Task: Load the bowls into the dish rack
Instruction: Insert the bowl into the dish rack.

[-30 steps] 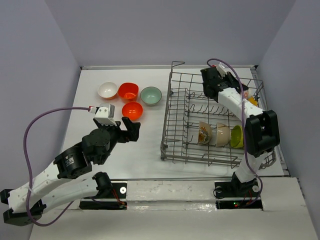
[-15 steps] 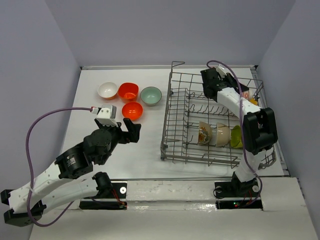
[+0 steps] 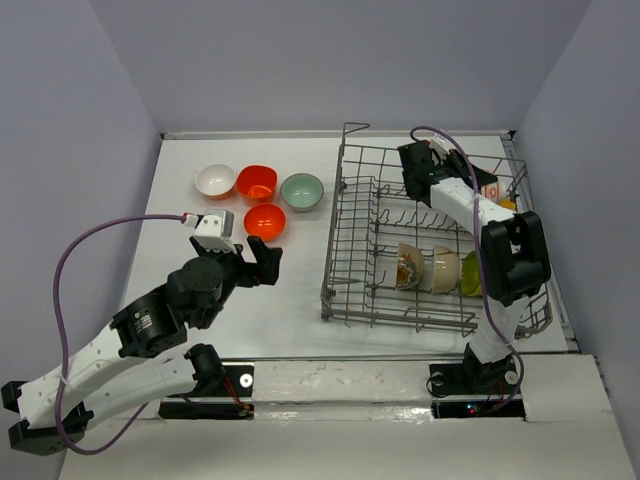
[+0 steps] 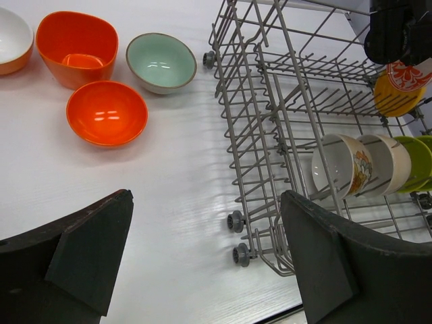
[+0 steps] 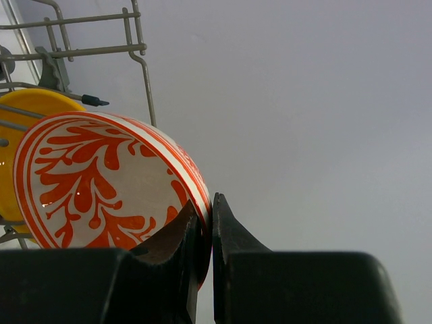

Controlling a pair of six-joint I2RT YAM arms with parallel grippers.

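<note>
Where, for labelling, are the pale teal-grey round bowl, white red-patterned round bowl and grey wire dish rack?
pale teal-grey round bowl (image 4: 162,62), left wrist view, hollow.
white red-patterned round bowl (image 5: 101,182), right wrist view, patterned face.
grey wire dish rack (image 3: 350,230), top view, left wall.

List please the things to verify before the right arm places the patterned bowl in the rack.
1. Grip: the right gripper is shut on the rim of the patterned bowl: ok.
2. Position: this bowl is above the far right corner of the dish rack: ok.
3. Free slot beside the yellow bowl: cannot tell, the tines there are hidden.
4. The left gripper is open and away from the rack: ok.
5. The near-row bowls stand on edge: ok.
6. All bowls loaded: not ok, four sit on the table, among them the red-orange bowl.
</note>
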